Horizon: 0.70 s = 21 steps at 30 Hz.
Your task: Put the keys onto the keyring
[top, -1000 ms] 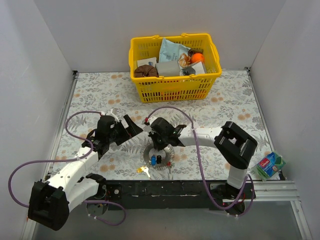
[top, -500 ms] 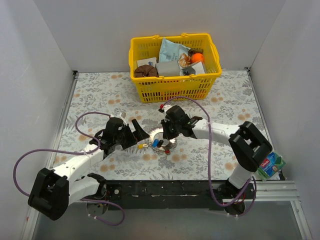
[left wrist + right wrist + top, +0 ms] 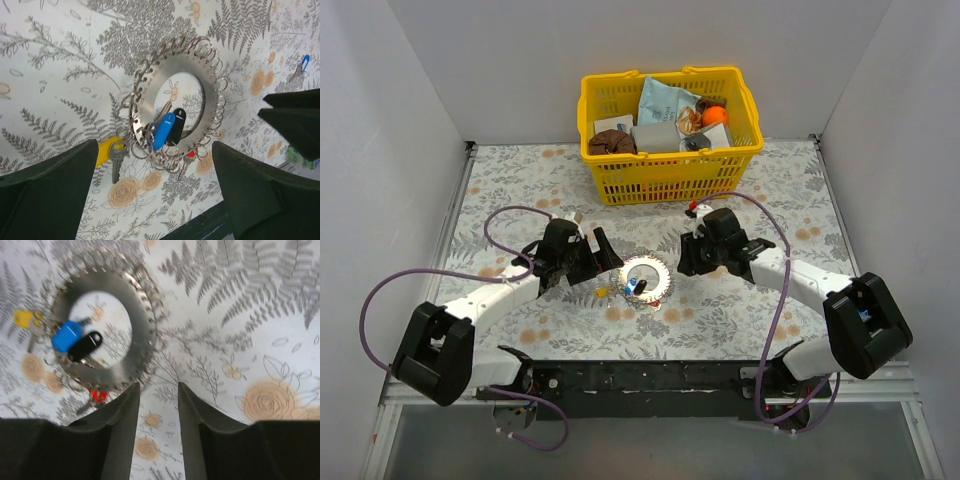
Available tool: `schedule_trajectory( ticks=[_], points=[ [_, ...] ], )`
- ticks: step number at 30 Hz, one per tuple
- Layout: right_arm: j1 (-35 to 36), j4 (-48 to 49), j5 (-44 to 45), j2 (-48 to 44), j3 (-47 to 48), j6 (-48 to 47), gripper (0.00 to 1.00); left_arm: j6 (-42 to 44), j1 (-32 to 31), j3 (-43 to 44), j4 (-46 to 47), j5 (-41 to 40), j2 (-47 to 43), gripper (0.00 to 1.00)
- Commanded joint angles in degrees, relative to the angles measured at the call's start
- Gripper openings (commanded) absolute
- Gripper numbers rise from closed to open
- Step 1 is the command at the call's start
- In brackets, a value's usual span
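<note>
The keyring (image 3: 659, 268), a flat silver toothed ring edged with small wire loops, lies flat on the floral table between the two arms. On its near side sit the keys: a blue one (image 3: 164, 131) and a black tag (image 3: 176, 125) over the hole, a yellow one (image 3: 107, 150) outside to the left, and a red one (image 3: 189, 155) at the edge. My left gripper (image 3: 609, 262) is open just left of the ring, its jaws spread wide. My right gripper (image 3: 682, 258) is open just right of it, with only table between the fingers (image 3: 125, 410).
A yellow basket (image 3: 670, 172) full of packets and small items stands at the back of the table behind both grippers. White walls close the table on the left, right and back. The black base rail (image 3: 650, 375) runs along the near edge.
The right gripper carried the keyring from near the front edge to mid-table, let it go, opened and drew back to the right. The left gripper followed to the ring's left side.
</note>
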Motion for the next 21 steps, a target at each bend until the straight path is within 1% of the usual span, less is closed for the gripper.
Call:
schedule_trajectory(
  ticks=[1,2,7,11,14,19,21],
  points=[
    [-3.38,-0.10,-6.32,-3.31,-5.72,-0.32,0.50,4.28,-0.35,5.88,-2.20,-2.41,2.79,0.98],
    [-3.82,0.52,-6.94,-3.67,-6.52,-0.15,0.56,4.45,-0.35,6.41,-2.29,-2.58,3.41,0.98],
    [-6.19,1.84,-10.02,-6.04,-9.52,0.56,0.64,6.56,-0.53,10.37,-2.73,-2.59,9.11,0.98],
    [-6.46,4.90,-10.46,-7.97,-12.67,2.05,0.88,7.97,-0.79,13.70,-4.65,-2.94,13.25,0.98],
    [-6.46,6.24,-12.04,-8.86,-13.48,3.19,0.89,8.67,-0.88,14.85,-4.75,-2.59,14.84,0.98],
    [-6.46,8.43,-16.34,-4.47,-13.56,4.25,0.90,9.20,-1.05,16.17,-4.66,-2.06,18.18,0.98],
    [-6.46,10.54,-19.14,-2.89,-14.09,5.65,0.88,9.03,-1.05,16.26,-4.31,-1.10,19.23,0.98]
  ],
)
